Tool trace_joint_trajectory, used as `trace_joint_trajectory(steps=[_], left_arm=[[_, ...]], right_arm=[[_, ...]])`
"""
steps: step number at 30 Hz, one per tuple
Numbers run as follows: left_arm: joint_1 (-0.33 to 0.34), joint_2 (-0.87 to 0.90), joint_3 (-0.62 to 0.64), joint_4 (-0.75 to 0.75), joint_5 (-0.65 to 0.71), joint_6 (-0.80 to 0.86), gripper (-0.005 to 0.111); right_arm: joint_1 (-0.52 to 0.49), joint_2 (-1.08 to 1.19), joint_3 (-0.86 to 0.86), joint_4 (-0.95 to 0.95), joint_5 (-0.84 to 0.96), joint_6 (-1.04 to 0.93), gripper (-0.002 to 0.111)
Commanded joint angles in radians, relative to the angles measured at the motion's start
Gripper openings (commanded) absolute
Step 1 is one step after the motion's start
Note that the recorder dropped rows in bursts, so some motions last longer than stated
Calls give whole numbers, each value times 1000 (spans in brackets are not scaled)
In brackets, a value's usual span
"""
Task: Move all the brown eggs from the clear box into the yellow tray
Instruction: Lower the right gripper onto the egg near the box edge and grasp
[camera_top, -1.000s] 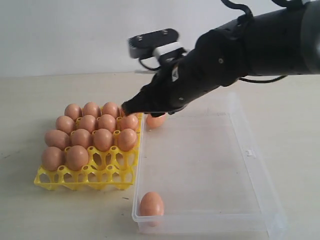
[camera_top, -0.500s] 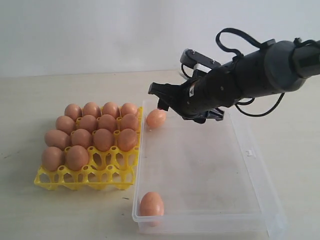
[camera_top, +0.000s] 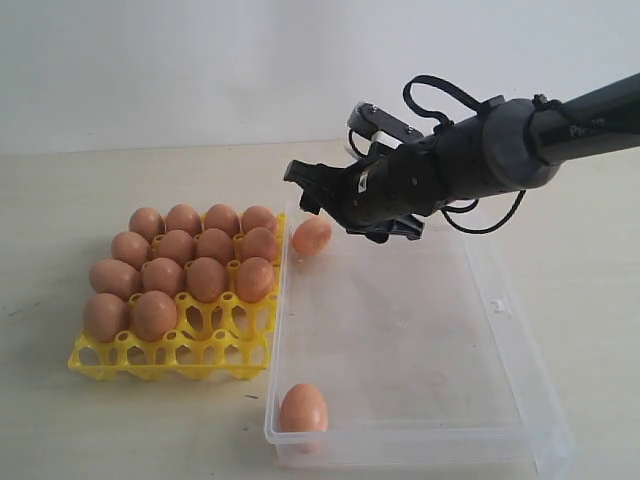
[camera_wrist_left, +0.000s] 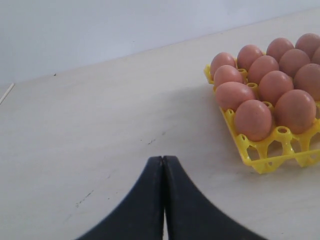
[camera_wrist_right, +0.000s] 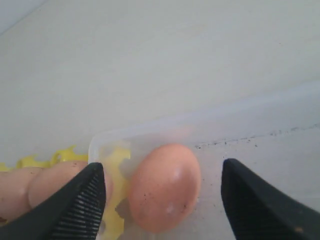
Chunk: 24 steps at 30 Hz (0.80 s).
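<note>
Right gripper (camera_top: 305, 192) released, jaws wide over egg (camera_top: 312, 236) in upper-left corner of clear box (camera_top: 420, 335). Second egg (camera_top: 303, 409) at lower-left corner. Fourteen eggs (camera_top: 176, 246) in yellow tray (camera_top: 170, 362), frame left. Left gripper (camera_wrist_left: 163, 162) clenched, empty.

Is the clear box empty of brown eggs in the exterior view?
No, one brown egg lies in the clear box at its far corner beside the yellow tray, another egg at its near corner.

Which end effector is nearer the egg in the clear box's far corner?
Right. The right end effector hangs open just above that egg; the left end effector sits shut over table beyond the yellow tray.
</note>
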Motion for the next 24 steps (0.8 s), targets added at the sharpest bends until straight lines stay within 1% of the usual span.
trace_joint_trajectory(steps=[1,22,24], left_arm=[[2,-6,-4,0,-6,-3,0],[2,-6,-4,0,-6,-5,0],[2,-6,-4,0,-6,-5,0]], right_arm=[[-4,16,-28,8,40,-2,64],[-1,82,-95,28,76,-2,64],[-1,82,-95,28,89,-2,62]])
